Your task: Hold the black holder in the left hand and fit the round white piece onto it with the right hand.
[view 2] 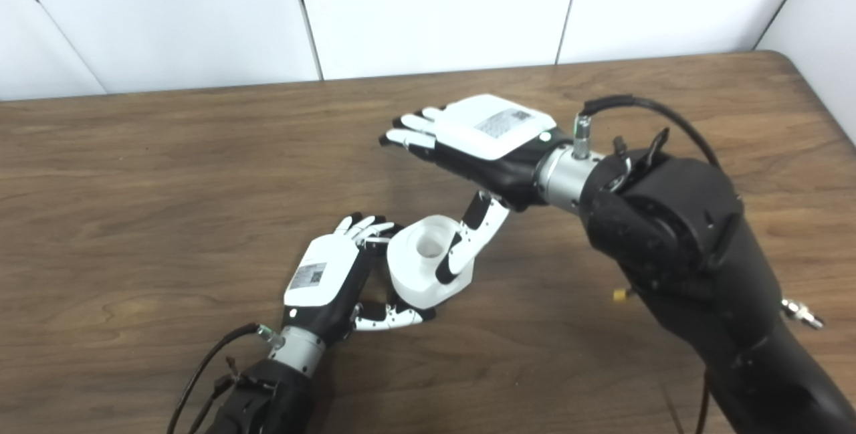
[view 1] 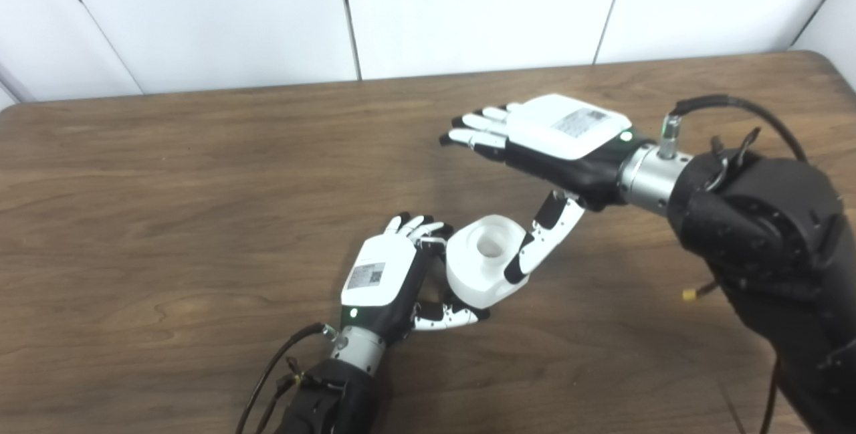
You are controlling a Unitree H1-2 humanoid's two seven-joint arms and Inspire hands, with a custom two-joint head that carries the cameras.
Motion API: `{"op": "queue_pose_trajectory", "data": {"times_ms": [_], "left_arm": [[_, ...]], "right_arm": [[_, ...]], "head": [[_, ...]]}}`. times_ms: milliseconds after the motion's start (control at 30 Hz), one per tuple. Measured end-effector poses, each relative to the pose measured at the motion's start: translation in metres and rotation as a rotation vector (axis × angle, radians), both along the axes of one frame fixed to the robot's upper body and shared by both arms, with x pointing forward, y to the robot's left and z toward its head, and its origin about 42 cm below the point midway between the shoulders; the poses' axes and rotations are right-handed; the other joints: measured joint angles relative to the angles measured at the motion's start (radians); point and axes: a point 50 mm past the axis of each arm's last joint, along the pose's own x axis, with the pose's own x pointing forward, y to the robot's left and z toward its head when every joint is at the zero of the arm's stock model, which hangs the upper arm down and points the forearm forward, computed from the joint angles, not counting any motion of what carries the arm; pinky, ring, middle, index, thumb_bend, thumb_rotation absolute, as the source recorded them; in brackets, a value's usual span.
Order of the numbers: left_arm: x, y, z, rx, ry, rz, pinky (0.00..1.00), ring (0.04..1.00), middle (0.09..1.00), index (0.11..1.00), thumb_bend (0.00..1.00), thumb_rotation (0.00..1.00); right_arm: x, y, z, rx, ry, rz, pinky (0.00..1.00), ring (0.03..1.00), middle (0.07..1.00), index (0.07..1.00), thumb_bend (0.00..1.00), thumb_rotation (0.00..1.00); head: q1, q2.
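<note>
Brown wood-grain counter [view 1: 167, 220] fills both views; white panelled wall [view 1: 468, 6] runs behind its far edge.

Right arm, bulky and black-sleeved, enters low right. Right robot hand [view 1: 548, 136] hangs above the counter, back plate up, fingers [view 1: 478, 132] stretched flat toward the left and spread; nothing in its grasp, released. Its thumb [view 1: 542, 240] angles down and the tip lies against the right side of the round white piece [view 1: 483, 259].

Left robot hand [view 1: 391, 273] sits low near centre, on edge, fingers curled round the left side of the white piece, thumb [view 1: 447, 317] under its near edge. Grasping the white piece, so far as can be seen.

White piece: thick round block with a hollow cup in its top, tilted a little, between the two robot hands. Black holder cannot be made out in either view; whether it lies under the white piece, inside the left palm, cannot be told.

Right eye view alone shows a silver connector [view 2: 799, 313] jutting from the right forearm. Both views show a small yellow tip [view 1: 689, 295] beside the forearm. Black cable [view 1: 735, 110] loops over the right wrist; another cable [view 1: 274, 367] trails from the left wrist.
</note>
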Motion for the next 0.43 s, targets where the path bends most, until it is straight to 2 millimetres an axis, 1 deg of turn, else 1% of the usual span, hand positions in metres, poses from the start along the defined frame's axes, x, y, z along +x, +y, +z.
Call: {"op": "queue_pose_trajectory", "data": {"times_ms": [100,367,400,433], "left_arm": [[0.0005,-0.0001,-0.0002,0.0,-0.003,0.002,0.97,0.891,0.797,0.488,0.52,0.06],[0.0016,0.0001,-0.0007,0.0,-0.006,0.009,0.99,0.9,0.803,0.494,0.52,0.08],[0.0017,0.0001,-0.0006,0.001,-0.003,0.008,0.99,0.902,0.807,0.557,0.7,0.19],[0.0018,0.0002,-0.0001,0.004,0.002,0.006,0.99,0.904,0.809,0.589,0.79,0.24]], "right_arm": [[-0.0012,-0.0004,0.0055,0.005,-0.02,0.007,1.0,1.0,1.0,0.969,1.0,0.47],[-0.0004,-0.0018,0.0071,0.017,-0.023,0.001,1.0,1.0,1.0,0.966,1.0,0.45],[-0.0002,-0.0018,0.0071,0.018,-0.022,0.0,1.0,1.0,1.0,0.967,1.0,0.45],[0.0001,-0.0018,0.0071,0.019,-0.021,0.0,1.0,1.0,1.0,0.967,1.0,0.45]], "head": [[0.008,-0.002],[0.017,-0.003],[0.018,-0.006],[0.02,-0.006]]}}
